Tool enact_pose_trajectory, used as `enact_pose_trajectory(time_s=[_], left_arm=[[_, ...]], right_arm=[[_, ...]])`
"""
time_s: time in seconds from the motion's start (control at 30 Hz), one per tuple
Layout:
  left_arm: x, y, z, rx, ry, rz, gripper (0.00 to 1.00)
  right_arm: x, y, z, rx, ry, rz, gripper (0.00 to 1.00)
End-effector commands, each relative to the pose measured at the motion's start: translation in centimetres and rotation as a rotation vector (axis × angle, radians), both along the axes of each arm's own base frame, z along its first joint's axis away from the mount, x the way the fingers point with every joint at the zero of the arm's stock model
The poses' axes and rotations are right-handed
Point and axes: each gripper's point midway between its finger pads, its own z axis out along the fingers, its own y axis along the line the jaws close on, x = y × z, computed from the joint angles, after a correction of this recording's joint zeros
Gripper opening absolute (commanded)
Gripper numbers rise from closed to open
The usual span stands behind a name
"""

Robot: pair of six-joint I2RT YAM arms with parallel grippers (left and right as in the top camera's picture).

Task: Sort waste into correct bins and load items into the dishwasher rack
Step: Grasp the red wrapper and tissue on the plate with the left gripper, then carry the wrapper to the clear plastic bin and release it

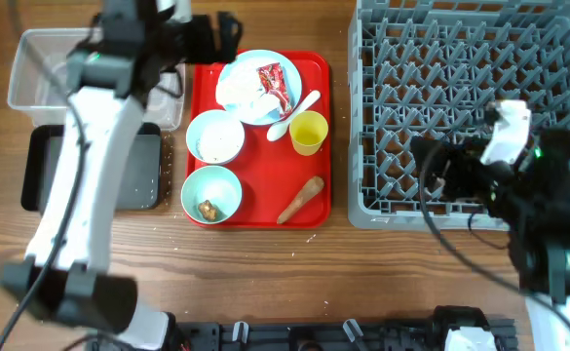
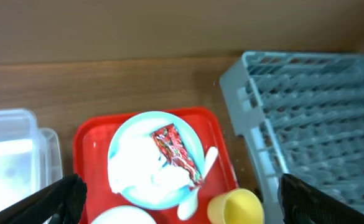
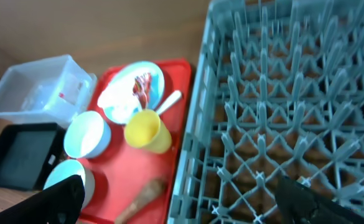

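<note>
On the red serving tray (image 1: pixel 265 171) a pale-blue plate (image 1: pixel 250 68) holds a crumpled red wrapper (image 1: pixel 273 80) and a white napkin (image 1: pixel 239 90). A white spoon (image 1: pixel 294 115) leans off the plate next to a yellow cup (image 1: pixel 309 132). A pale-blue bowl (image 1: pixel 214 136) holds rice grains. A mint-green bowl (image 1: pixel 211 193) holds a small brown lump (image 1: pixel 207 207). A brown carrot-shaped stick (image 1: pixel 301 200) lies at the tray's front right. My left gripper (image 1: pixel 231 31) (image 2: pixel 178 202) is open and empty above the plate (image 2: pixel 132 180). My right gripper (image 1: pixel 431 164) (image 3: pixel 182 202) is open and empty over the rack's left front.
The grey dishwasher rack (image 1: pixel 460 97) fills the right side, against the red tray's right edge. A clear tub (image 1: pixel 31 68) stands at the back left and a black tray (image 1: pixel 41 166) in front of it, both partly hidden by my left arm. A few crumbs lie on the wooden table.
</note>
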Motion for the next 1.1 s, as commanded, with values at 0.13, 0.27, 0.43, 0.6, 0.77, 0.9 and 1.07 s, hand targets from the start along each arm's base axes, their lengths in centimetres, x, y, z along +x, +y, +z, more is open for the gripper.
enact_pose_trajectory(time_s=[0.13,0.27,0.43,0.6,0.77,0.9,1.07], left_arm=[[2.6,-4.8,-7.9,0.108,0.110,-0.097,1.00],[2.9,-6.5,-10.8,0.098,0.158,-0.141,1.00],[4.6,-6.3,-15.8,0.154,0.208,-0.108,1.00],[5.7,-5.7,-21.2,0.208,0.275,-0.046,1.00],[5.9,-6.3,-25.3,0.245,0.316,-0.052,1.00],[5.8,-6.8,-27.8,0.286,0.328,-0.059,1.00],[5.8,-6.4,-30.6,0.334,0.353,-0.040,0.95]], right_arm=[[2.0,0.1,-3.8,0.042,0.179,-0.004,1.00],[2.5,0.1,-5.6,0.044,0.250,-0.004,1.00],[2.8,0.0,-6.5,0.045,0.281,-0.005,1.00],[2.8,0.0,-6.5,0.043,0.279,-0.004,1.00],[2.8,0.0,-6.5,0.044,0.279,-0.004,1.00],[2.8,0.0,-6.5,0.044,0.278,-0.004,1.00],[2.9,0.0,-6.4,0.044,0.276,-0.004,1.00]])
